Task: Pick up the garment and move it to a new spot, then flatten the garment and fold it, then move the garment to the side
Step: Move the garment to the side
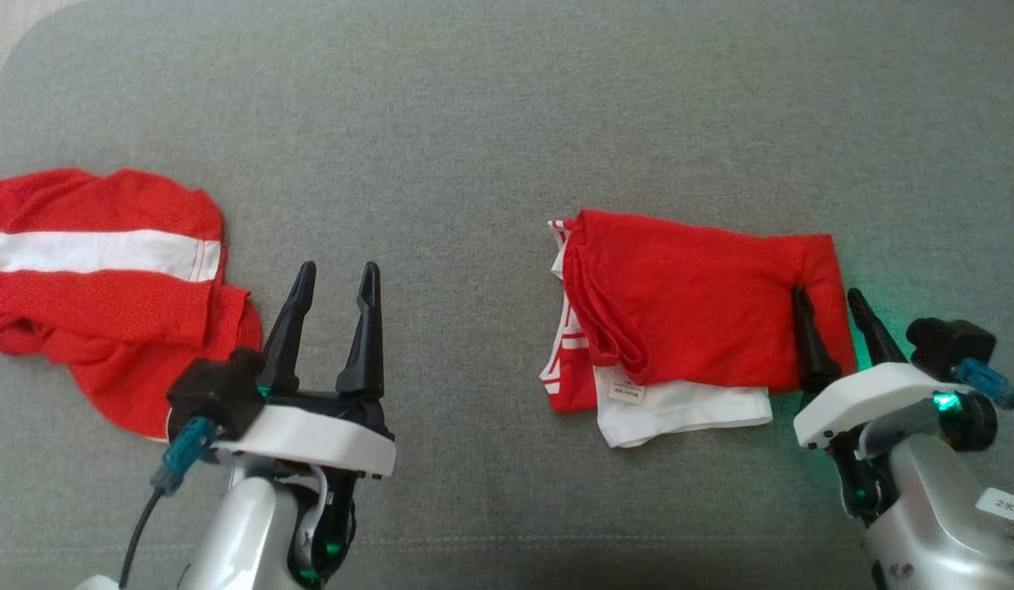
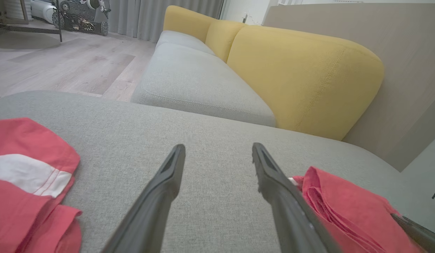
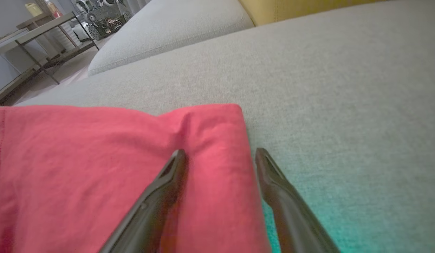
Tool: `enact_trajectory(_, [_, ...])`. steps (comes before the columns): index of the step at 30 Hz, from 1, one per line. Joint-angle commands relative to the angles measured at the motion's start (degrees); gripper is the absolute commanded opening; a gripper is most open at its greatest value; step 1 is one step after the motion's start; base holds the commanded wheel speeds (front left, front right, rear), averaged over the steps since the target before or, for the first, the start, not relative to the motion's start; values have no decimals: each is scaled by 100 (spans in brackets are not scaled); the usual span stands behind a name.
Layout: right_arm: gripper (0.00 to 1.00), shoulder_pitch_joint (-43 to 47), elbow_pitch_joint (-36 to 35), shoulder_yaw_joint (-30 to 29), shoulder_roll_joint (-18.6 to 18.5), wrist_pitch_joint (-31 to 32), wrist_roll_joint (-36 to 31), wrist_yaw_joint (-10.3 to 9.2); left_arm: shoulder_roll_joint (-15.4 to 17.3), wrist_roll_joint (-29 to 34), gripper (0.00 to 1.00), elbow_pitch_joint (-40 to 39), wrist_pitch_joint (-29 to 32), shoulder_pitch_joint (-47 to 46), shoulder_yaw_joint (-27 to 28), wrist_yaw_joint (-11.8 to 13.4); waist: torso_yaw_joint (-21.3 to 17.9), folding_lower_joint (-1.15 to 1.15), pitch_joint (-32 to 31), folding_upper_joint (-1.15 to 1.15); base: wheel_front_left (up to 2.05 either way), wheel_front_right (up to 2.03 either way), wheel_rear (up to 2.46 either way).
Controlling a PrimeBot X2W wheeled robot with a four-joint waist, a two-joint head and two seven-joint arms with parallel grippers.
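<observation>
The garment (image 1: 687, 303) lies folded on the grey cushion (image 1: 474, 123), at about 3 o'clock from the middle of the head view. It is a red rectangle with stacked layers showing along its 9 o'clock edge, and a white layer with a small label (image 1: 627, 394) pokes out at its 6 o'clock edge. Judging from that, the pick-up, the move to a new spot, the flattening and the folding are done, though the fold looks a little untidy, since the white layer is not tucked under the red. What seems left is the last step, moving the garment to the side. The right gripper (image 1: 826, 292) sits at 4 o'clock with its fingers spread, straddling the garment's 3 o'clock edge. The right wrist view shows one finger over the red cloth and the other just beyond the edge, over bare cushion. It grasps nothing yet, and I cannot tell whether the tips touch the cloth. The left gripper (image 1: 339, 270) sits at 7 o'clock, likewise spread and empty, above bare cushion. It is between the garment and a second garment (image 1: 97, 270), red with a white stripe, which lies crumpled at 9 o'clock. To finish, I judge the right gripper needs to clamp the edge and carry or slide the stack without letting the layers slip.
</observation>
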Motion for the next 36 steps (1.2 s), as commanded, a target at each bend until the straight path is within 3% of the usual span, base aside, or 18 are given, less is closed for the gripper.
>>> enact_trajectory(1, [100, -158, -76, 123, 10, 18, 94, -4, 20, 52, 100, -152, -30, -230, 142, 27, 20, 0, 27, 0, 0, 0, 0])
enact_trajectory(4, [100, -258, 113, 284, 14, 25, 245, -4, 20, 60, 100, -149, -30, -260, 133, 28, 37, 0, 53, 0, 0, 0, 0])
enact_trajectory(5, [86, -281, 153, 366, 10, 28, 301, -4, 20, 63, 100, -145, -30, -267, 132, 30, 38, 0, 55, 0, 0, 0, 0])
enact_trajectory(6, [33, -303, 186, 437, -6, 12, 344, -4, 20, 68, 100, -139, -30, -274, 133, 34, 34, 0, 53, 0, 0, 0, 0])
enact_trajectory(7, [0, -323, 211, 519, -29, -18, 367, -4, 20, 72, 100, -132, -30, -279, 133, 38, 28, 0, 46, 0, 0, 0, 0])
enact_trajectory(12, [0, -460, 287, 814, -248, -289, 155, -4, 20, 74, 100, -111, -30, -279, 140, 44, -42, 0, -45, 0, 0, 0, 0])
enact_trajectory(20, [0, -883, -197, 1293, -894, -551, -1021, -4, 20, 26, 100, -161, -30, -262, 168, 31, -259, 0, -143, 0, 0, 0, 0])
enact_trajectory(25, [0, -1231, -382, 1334, -1329, -415, -1128, -4, 20, 35, 100, -209, -30, -328, 161, 16, -387, 0, -32, 0, 0, 0, 0])
enact_trajectory(31, [0, -1854, 104, 518, -2106, 227, -454, -4, 20, 92, 100, -335, -30, -652, 96, -3, -477, 0, 430, 0, 0, 0, 0])
enact_trajectory(36, [0, -2190, 393, -173, -2281, 419, -119, -4, 20, 141, 100, -359, -30, -820, 73, -10, -502, 0, 717, 0, 0, 0, 0])
